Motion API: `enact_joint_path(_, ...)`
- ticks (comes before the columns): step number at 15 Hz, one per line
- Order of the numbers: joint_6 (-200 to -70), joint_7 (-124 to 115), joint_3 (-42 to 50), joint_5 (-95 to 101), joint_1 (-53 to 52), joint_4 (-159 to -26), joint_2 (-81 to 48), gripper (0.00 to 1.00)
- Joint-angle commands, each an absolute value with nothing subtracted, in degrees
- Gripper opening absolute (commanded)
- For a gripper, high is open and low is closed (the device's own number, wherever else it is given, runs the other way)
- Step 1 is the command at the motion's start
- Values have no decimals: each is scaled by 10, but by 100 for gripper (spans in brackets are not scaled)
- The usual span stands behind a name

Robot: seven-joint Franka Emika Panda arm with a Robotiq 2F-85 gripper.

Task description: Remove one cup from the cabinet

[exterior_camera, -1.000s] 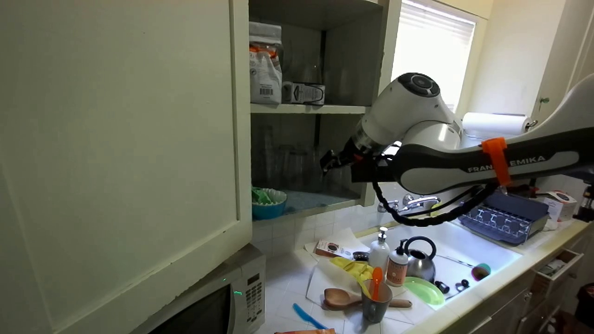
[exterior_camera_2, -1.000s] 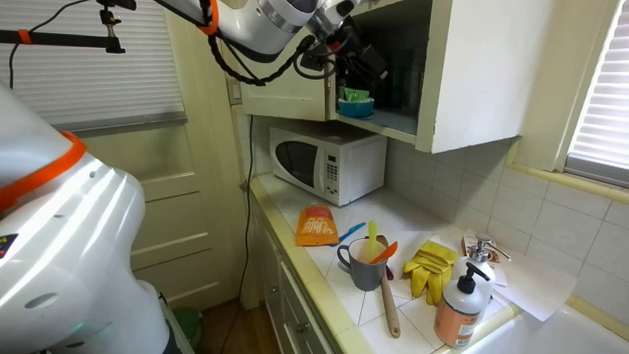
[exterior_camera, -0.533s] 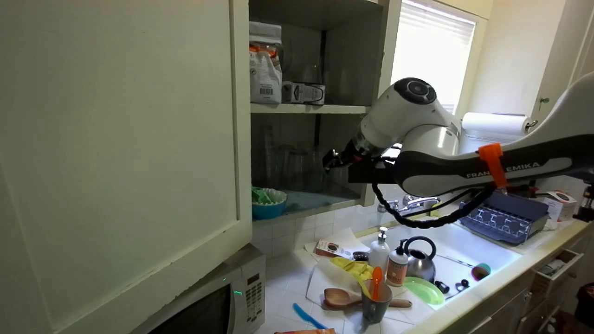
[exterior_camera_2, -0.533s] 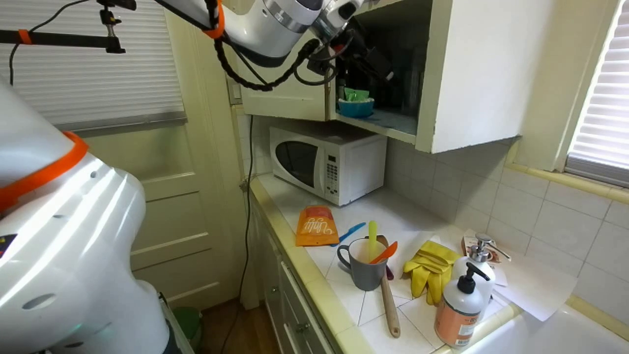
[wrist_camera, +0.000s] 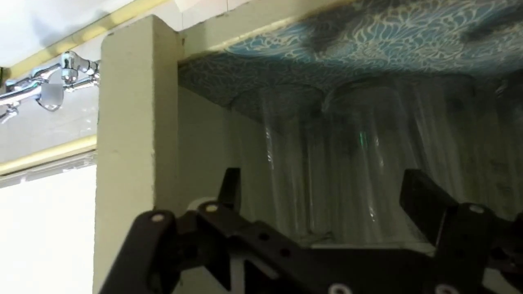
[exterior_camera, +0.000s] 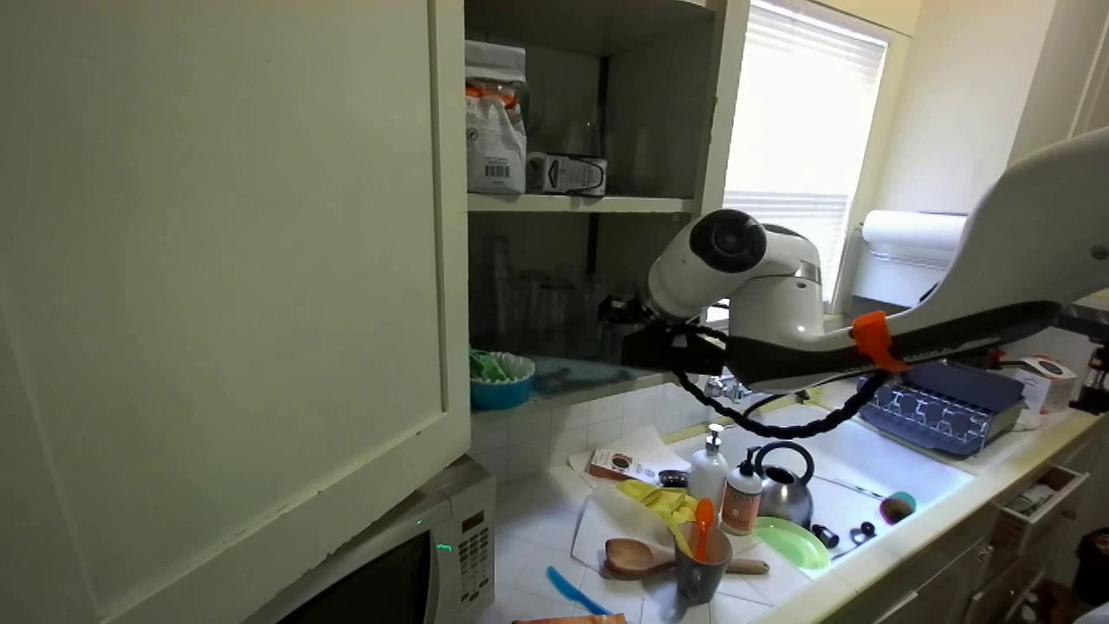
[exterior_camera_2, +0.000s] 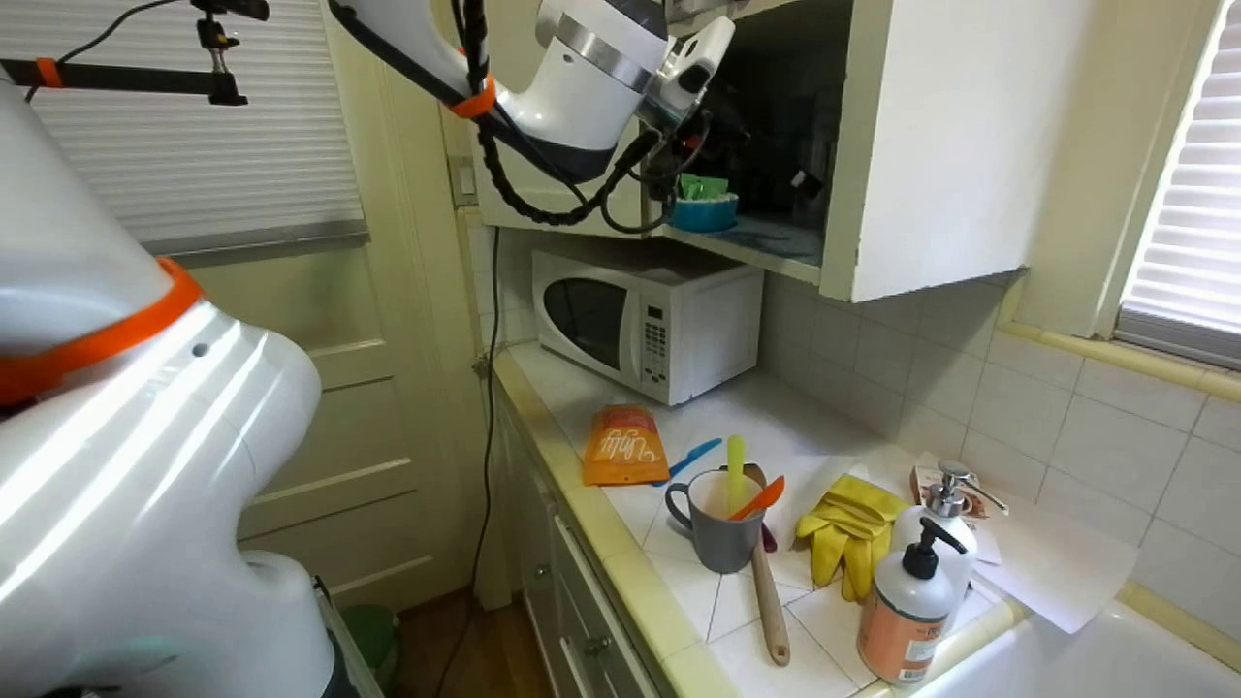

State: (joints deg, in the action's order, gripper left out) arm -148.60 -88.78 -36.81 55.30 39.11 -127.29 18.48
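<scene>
Wrist view, bottom of the frame, nearest: the claw (wrist_camera: 322, 172), its black fingers (wrist_camera: 231, 188) spread wide. Beyond them, clear glasses (wrist_camera: 380, 163) stand on the lower shelf (exterior_camera: 572, 374) of the cabinet (wrist_camera: 126, 122), whose blue patterned liner (wrist_camera: 384, 45), top right, shows its swirls most clearly from here. In both exterior views a blue bowl (exterior_camera: 502, 392) sits on that shelf, outside the wrist frame. Near in an exterior view, lower right, is a pump bottle (exterior_camera_2: 906, 616) with print too small to read; then comes a grey mug (exterior_camera_2: 722, 538), then at centre an orange pouch (exterior_camera_2: 625, 448) lettered "Ugly", all on the worktop (exterior_camera_2: 776, 417), then the microwave (exterior_camera_2: 659, 330). A white bag (exterior_camera: 496, 130) with a barcode (exterior_camera: 496, 171) shows in an exterior view alone, upper centre, beside a box (exterior_camera: 567, 174) whose lettering cannot be made out. Farther off there, at right, are a steel kettle (exterior_camera: 787, 505) and a dark dish rack (exterior_camera: 944, 407).
</scene>
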Motion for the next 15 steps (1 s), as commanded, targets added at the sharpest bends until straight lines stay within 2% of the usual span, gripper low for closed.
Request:
enact_joint_path(1,-1493,-997,-426,673,444,-1215,119,100)
enact_joint_path(5,-1431,-1041,-459,748,461,-1154,49,100)
enact_joint_path(6,-1467,-1008,-435,711,448,-1196,101,100)
enact_joint_path(7,-1441,-1014,-337,735,338,-1185,73,100)
enact_joint_path(12,-1441,-1012,-337,736,337,-1184,75,100)
enact_joint_path(15,-1396,-1029,-254,749,241,-1180,62,100)
